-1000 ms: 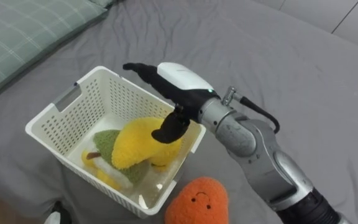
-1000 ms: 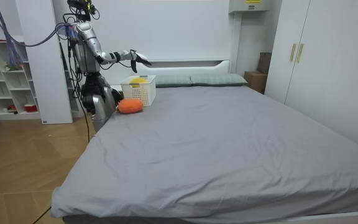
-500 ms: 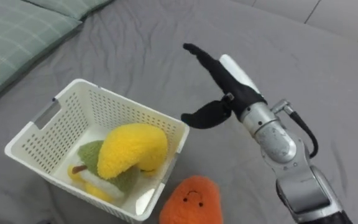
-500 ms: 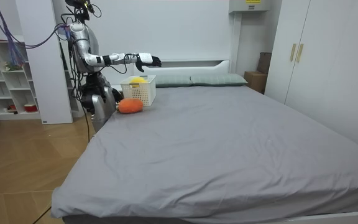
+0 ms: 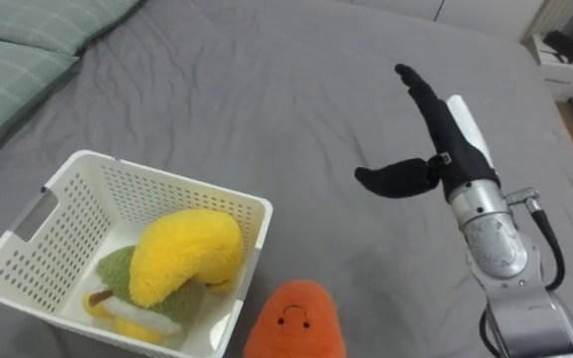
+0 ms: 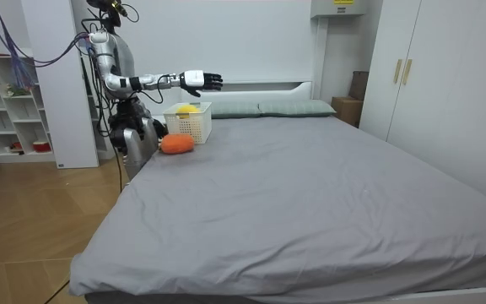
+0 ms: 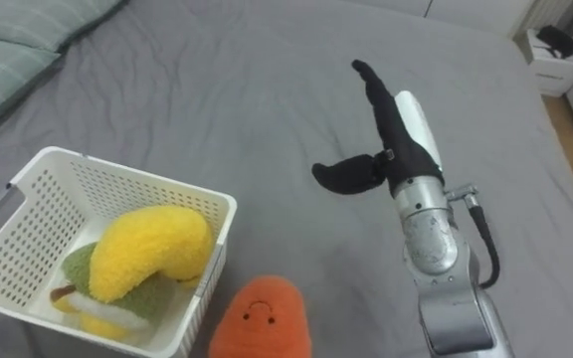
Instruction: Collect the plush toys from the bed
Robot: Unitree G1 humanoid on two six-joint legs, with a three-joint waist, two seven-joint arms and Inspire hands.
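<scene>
A white slotted basket [image 5: 28, 239] [image 7: 8, 214] [image 6: 191, 125] stands on the grey bed near my body. Inside it lies a yellow plush toy [image 5: 184, 254] [image 7: 147, 249] on top of a green one [image 5: 110, 274]. An orange plush toy with a smiling face [image 5: 291, 320] [image 7: 262, 320] [image 6: 176, 143] lies on the sheet just outside the basket's right corner. My right hand [image 5: 436, 149] [image 7: 386, 144] [image 6: 201, 80] is held out over the bare sheet, to the right of the basket, open and holding nothing.
Green checked pillows [image 5: 13, 50] lie along the upper left. The grey bed [image 6: 310, 194] stretches wide to the room view's right. I stand at the bed's corner beside a white shelf [image 6: 11, 110]; wardrobes [image 6: 429, 76] line the far side.
My right hand has lifted away from over the basket and swung out to the right over the bed, after letting go of the yellow toy. The head camera has shifted right.
</scene>
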